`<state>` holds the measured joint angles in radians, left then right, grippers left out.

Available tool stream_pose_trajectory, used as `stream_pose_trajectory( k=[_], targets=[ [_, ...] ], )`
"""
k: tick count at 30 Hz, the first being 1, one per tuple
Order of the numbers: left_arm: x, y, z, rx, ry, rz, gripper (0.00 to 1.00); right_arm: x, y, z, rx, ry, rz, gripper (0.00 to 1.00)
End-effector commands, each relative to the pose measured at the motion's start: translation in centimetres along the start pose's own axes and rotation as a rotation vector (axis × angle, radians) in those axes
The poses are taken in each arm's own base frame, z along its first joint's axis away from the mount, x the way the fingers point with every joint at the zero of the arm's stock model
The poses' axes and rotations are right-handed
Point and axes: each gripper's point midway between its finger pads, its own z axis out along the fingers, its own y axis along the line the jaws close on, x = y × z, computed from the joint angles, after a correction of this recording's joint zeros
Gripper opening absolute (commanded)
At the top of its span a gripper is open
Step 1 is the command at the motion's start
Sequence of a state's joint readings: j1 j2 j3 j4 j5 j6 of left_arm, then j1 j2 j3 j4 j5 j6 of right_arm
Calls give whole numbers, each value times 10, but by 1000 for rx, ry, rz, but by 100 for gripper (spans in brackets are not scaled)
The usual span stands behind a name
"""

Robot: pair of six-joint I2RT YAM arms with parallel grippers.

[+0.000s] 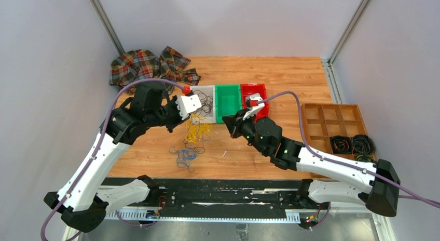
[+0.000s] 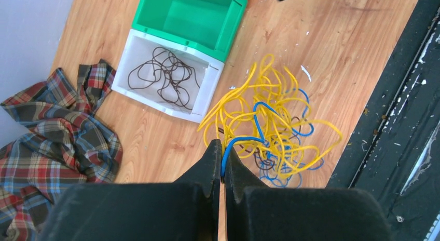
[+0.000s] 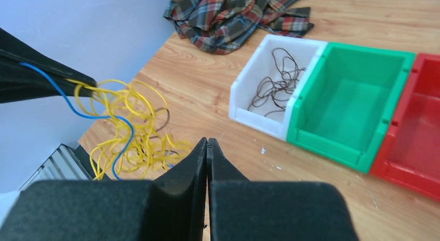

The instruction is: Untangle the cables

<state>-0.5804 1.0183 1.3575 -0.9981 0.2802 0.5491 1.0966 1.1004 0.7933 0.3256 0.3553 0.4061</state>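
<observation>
Far left, at the back of the tabletop (image 1: 290, 75): crumpled plaid cloth (image 1: 148, 67). Next, left gripper (image 2: 223, 147), clamped tight on a blue strand of the cables (image 2: 270, 121), with the yellow-and-blue tangle hanging from it toward the wood in front of the white bin (image 2: 207, 88). More loose blue loops lying flat on the tabletop, nearer the arm bases. Inside the white bin, one thin dark wire, curled. Touching it on the right, green bin (image 1: 228, 103), then red bin (image 1: 259, 90), all three in a row. Right gripper (image 3: 207, 145) closed on nothing, fingertips pressed together, hovering near the tangle in front of the green bin. Far right: wooden tray (image 1: 311, 116) of compartments, black coils (image 1: 341, 144) in two near ones.
</observation>
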Motion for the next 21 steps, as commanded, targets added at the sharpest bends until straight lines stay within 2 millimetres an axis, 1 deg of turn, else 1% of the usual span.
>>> stream_pose_trajectory(
  k=[1,2,4,7,8,10,14,16,19,21],
  targets=[
    [-8,6,-6,-26,-13,32,0,15,-26,-13,83,27,43,1],
    [-8,6,-5,-26,-11,29,0,15,-21,-15,48,25,43,1],
    [-9,4,-4,-17,-16,17,0,8,-2,-16,-50,4,34,2],
    [-16,0,-3,10,-36,-20,1,-6,26,-14,-135,-24,-21,32],
    [-17,-1,-3,17,-41,-30,1,-10,36,-12,-164,-28,-38,38],
    [-20,-2,-4,23,-51,-43,0,-16,57,-5,-231,-36,-61,44],
    [-21,-2,-6,17,-57,-42,0,-19,93,2,-342,-71,-124,52],
    [-19,-4,-7,23,-50,-44,0,-20,108,4,-388,-87,-151,54],
    [-17,-6,-6,31,-45,-51,0,-20,118,12,-405,-87,-179,54],
    [-19,-7,-6,36,-52,-53,0,-19,119,18,-396,-86,-186,53]
  ],
)
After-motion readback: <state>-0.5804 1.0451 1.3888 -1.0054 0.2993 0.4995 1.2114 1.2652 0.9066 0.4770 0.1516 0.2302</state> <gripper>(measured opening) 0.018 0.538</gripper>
